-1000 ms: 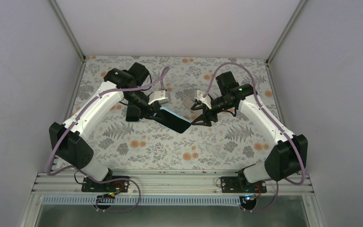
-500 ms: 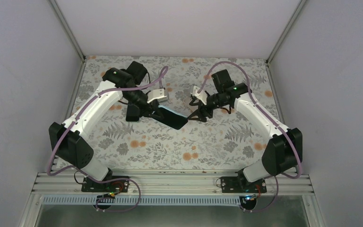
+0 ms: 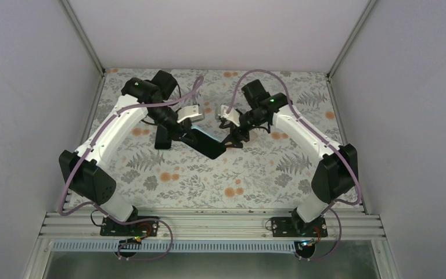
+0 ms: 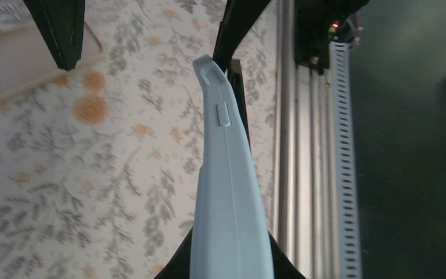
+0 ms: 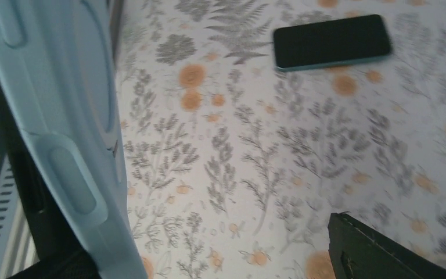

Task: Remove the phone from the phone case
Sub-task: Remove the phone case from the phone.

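My left gripper [image 3: 193, 136] is shut on a phone in a light-blue case [image 3: 209, 145] and holds it above the mat, dark face up. In the left wrist view the case [image 4: 226, 192] runs edge-on away from my left gripper [image 4: 230, 268], its far tip curved, with a dark edge beside it. My right gripper [image 3: 230, 141] is open at the case's far end. In the right wrist view the case [image 5: 52, 116] lies against the left finger of my right gripper [image 5: 209, 256], and the right finger [image 5: 383, 250] stands well apart from it.
A second black phone [image 5: 332, 42] lies flat on the floral mat; it also shows in the top view [image 3: 162, 138] under the left arm. A beige case [image 4: 23, 61] lies on the mat beyond the held case. An aluminium rail [image 3: 209, 224] runs along the near edge.
Both arms have moved left and toward the back. The held phone shifted left with the left gripper. The right gripper followed and stays at its far end.
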